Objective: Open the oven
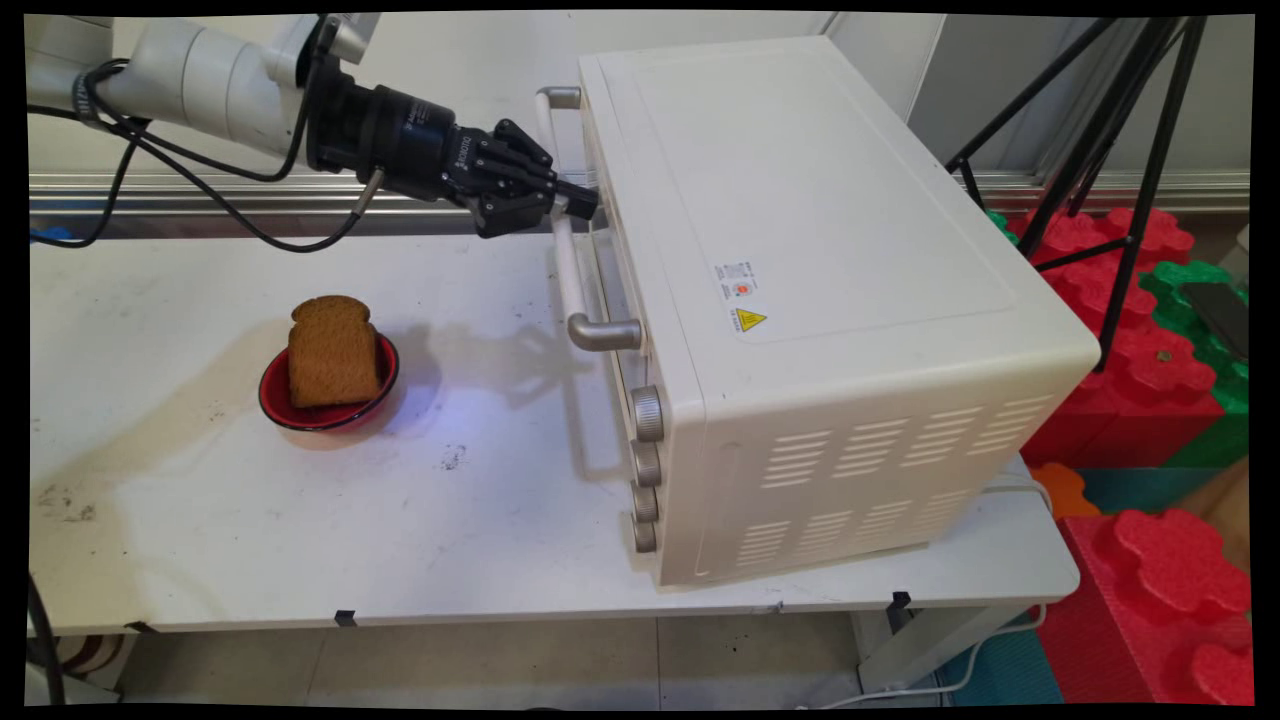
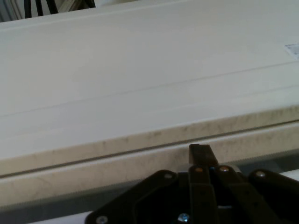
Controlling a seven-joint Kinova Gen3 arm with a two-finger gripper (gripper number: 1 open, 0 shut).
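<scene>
- Here, toaster oven (image 1: 800,250): cream-white box, set at an angle on the right half of the white table (image 1: 250,540); door faces left, louvred vents on the near side panel, small warning sticker on the top.
- Door handle (image 1: 570,250): pale bar on metal brackets, running along the door's upper edge; four metal knobs (image 1: 646,465) stacked in a column below its near end.
- Gripper (image 1: 585,200): black, reaching in level from the upper left, fingers pressed together, tips at the door's top edge just past the handle bar; the hand view shows them close against the oven's cream edge (image 2: 140,140).
- Hard to make out: whether the fingertips actually touch the door or handle; the door front is seen only edge-on.
- Red bowl (image 1: 328,385): on the table's left part, well apart from the oven, with a brown slice of bread (image 1: 333,350) standing upright in it.
- Table surface: scuffed, with brownish stains toward the near left.
- Room: pale wall behind; black tripod legs (image 1: 1120,150) and red and green foam blocks (image 1: 1150,380) at right.
</scene>
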